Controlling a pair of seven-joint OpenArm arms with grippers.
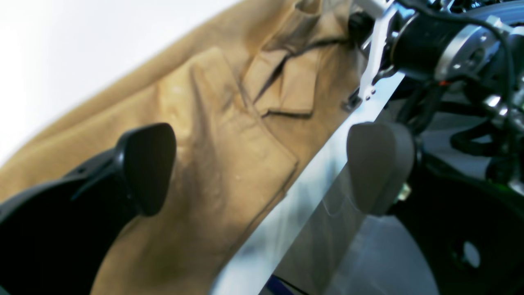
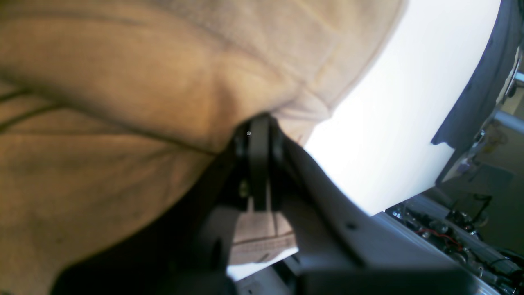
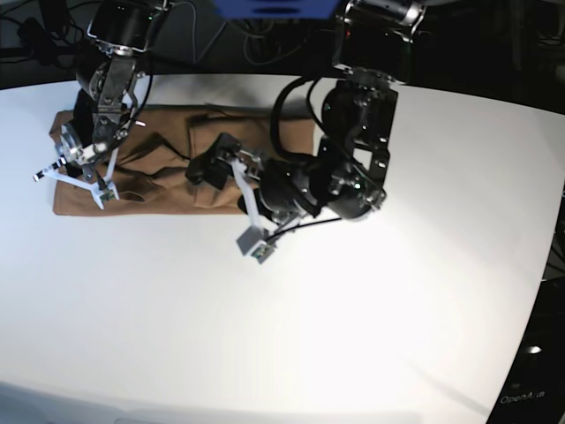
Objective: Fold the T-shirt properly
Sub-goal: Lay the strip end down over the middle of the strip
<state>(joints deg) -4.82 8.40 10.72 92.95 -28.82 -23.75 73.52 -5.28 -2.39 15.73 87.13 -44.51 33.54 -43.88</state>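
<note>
While the broad white table (image 3: 291, 336) fills most of the base view, the plain tan-brown cotton T-shirt (image 3: 159, 177) lies on it toward ten o'clock, bunched into a long, rumpled band running from nine o'clock to about twelve. Its folds overlap unevenly, with creased flaps showing in the left wrist view.

Toward one o'clock stands the black left arm, its left gripper (image 1: 262, 168) reaching over the shirt's middle. Those jaws are spread wide, released: one dark pad (image 1: 149, 164) hangs over the cloth, the grey pad (image 1: 378, 164) sits past the shirt's edge, over the pale table edge, and nothing is held between them.

At ten o'clock, the right gripper (image 2: 258, 135) is clenched on the T-shirt's edge, with cloth draping over the pinched black fingertips and a hemmed strip hanging below them.
</note>
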